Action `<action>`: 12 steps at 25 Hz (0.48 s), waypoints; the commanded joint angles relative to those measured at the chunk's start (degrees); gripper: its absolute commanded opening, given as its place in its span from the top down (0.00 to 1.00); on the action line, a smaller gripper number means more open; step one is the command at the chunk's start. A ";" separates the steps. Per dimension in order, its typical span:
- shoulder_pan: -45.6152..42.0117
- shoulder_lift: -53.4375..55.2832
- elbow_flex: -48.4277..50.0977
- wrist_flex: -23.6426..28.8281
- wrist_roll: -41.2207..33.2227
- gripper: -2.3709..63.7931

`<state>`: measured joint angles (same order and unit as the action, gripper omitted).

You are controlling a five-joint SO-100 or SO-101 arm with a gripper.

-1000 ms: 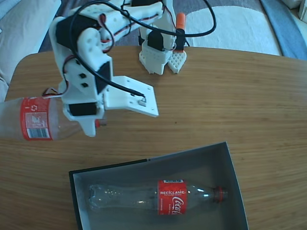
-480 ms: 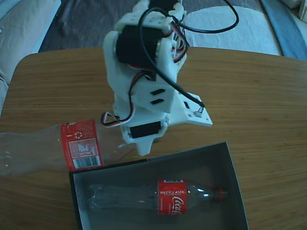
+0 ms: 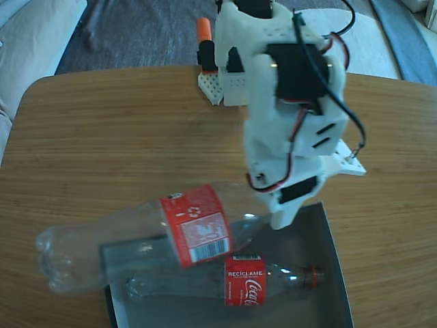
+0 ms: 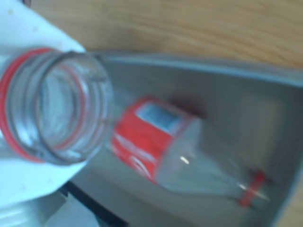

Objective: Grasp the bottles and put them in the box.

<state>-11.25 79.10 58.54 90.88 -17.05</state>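
Note:
My gripper is shut on the neck of a clear Coca-Cola bottle with a red label. It hangs tilted over the left half of the box, its base out past the box's left wall. A second bottle lies flat inside the box with its cap ring to the right. In the wrist view the held bottle's open mouth fills the left side inside the gripper. Below it, the lying bottle rests on the grey box floor.
The wooden table spreads around the box. At its back edge stands the arm's white base with an orange-topped part beside it. Grey floor and a pale rug lie beyond the table.
The arm has swung from the table's left side to the right, carrying the held bottle from beside the box to above it.

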 commanded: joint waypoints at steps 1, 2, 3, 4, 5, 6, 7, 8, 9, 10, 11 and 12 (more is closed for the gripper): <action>-2.11 3.08 -2.02 -0.53 1.41 0.97; -2.72 2.46 -2.02 -1.14 1.41 0.97; -2.99 1.49 -2.20 -1.32 1.41 0.97; -3.25 0.53 -3.25 -1.32 1.41 0.97; -3.52 -0.62 -4.57 -1.14 1.41 0.97; -3.52 -1.85 -6.15 -1.05 1.41 0.97; -3.52 -3.08 -7.91 -1.05 1.41 0.97; -3.52 -4.31 -9.49 -0.88 1.41 0.97; -3.52 -5.45 -10.99 -0.88 1.41 0.97; -3.52 -6.59 -12.39 -0.79 1.41 0.97; -3.52 -7.47 -13.54 -0.79 1.41 0.97; -3.52 -8.53 -14.68 -0.79 1.41 0.97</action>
<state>-14.33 69.87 48.96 90.00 -15.91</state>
